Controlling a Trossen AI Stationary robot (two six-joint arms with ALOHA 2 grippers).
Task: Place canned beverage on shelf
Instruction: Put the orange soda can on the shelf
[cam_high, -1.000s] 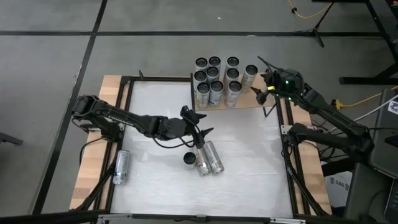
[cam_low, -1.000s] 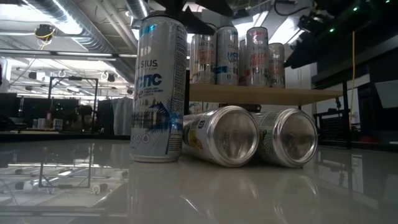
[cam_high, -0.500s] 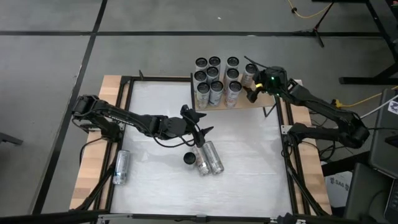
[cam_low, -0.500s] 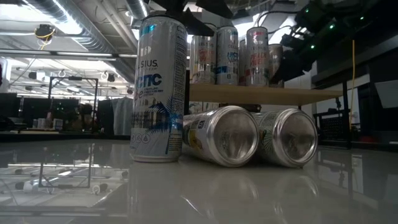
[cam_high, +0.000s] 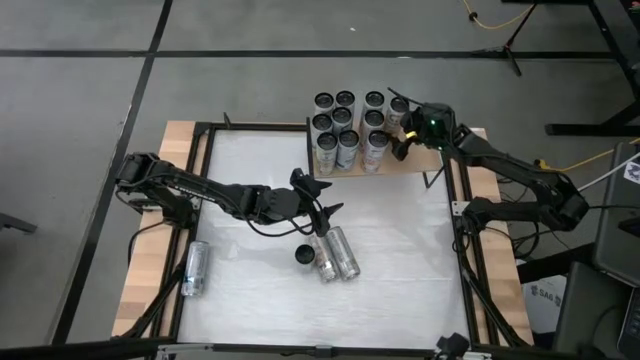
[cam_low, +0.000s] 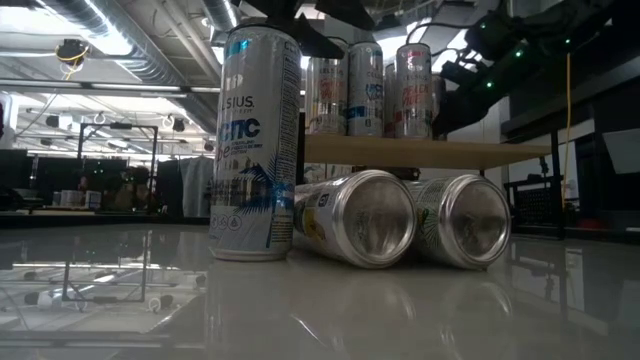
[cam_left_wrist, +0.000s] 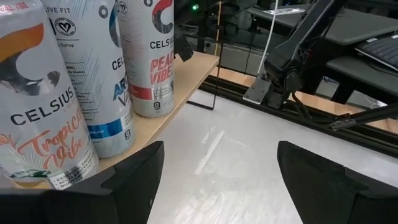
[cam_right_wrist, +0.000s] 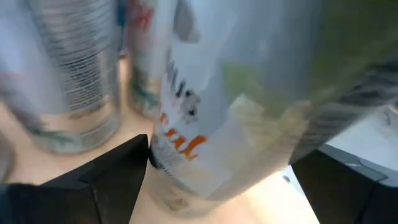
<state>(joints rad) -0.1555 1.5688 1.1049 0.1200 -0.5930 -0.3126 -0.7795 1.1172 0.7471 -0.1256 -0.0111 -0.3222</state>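
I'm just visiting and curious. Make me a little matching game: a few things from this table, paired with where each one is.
Things:
1. upright can
2. lone can
3. right gripper
4. left gripper

Places:
A. lying near the table's left edge
B. at a can on the shelf
C. standing beside two lying cans
D. over the table's middle

Pairs: 1-C, 2-A, 3-B, 4-D
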